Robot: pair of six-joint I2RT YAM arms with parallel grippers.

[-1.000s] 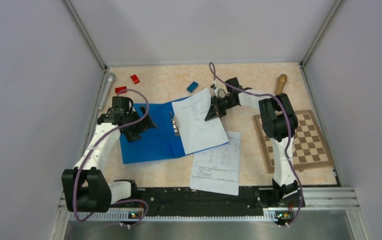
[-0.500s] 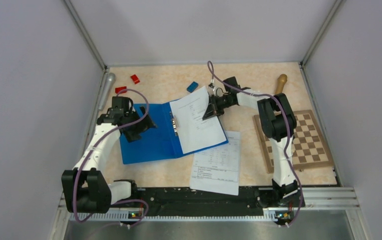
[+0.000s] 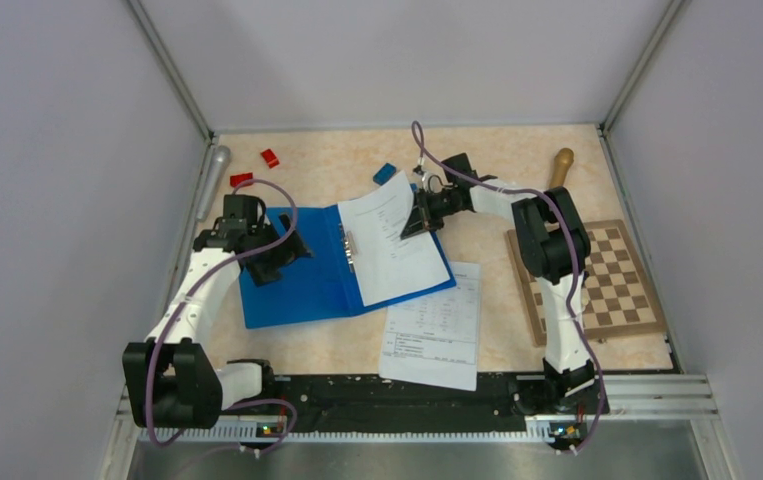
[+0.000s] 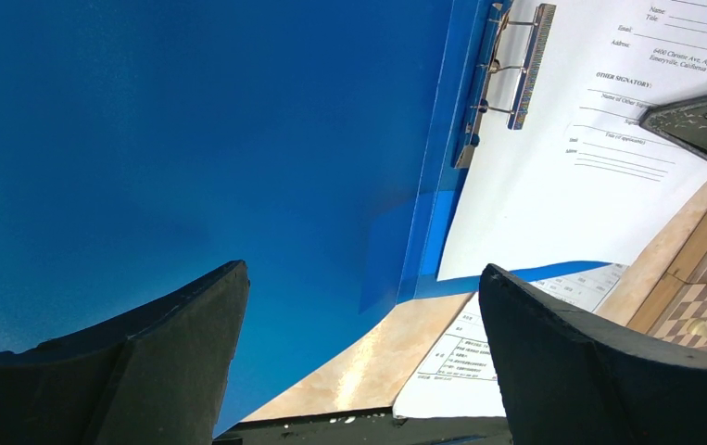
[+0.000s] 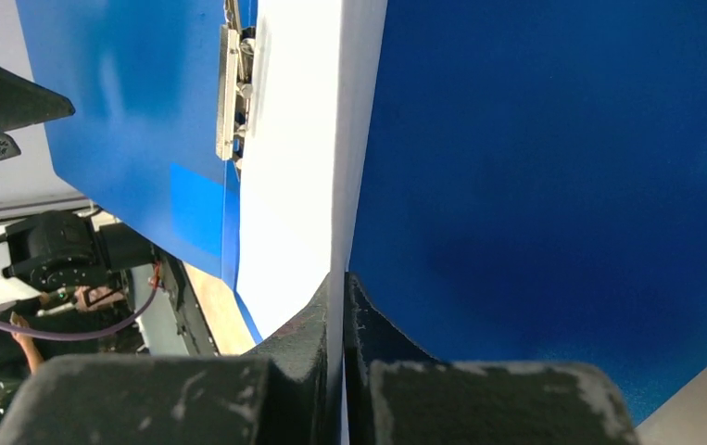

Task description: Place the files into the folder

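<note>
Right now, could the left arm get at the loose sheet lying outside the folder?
Probably yes: the left end effector is open and empty over the folder, and the loose sheet lies mostly bare just past its near edge.

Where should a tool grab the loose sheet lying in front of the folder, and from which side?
Probably its near edge, from the robot's side. The loose sheet lies flat, far corner under the folder, but its near edge overlaps the black rail, so a finger might slip beneath. The left tool is open and free.
</note>
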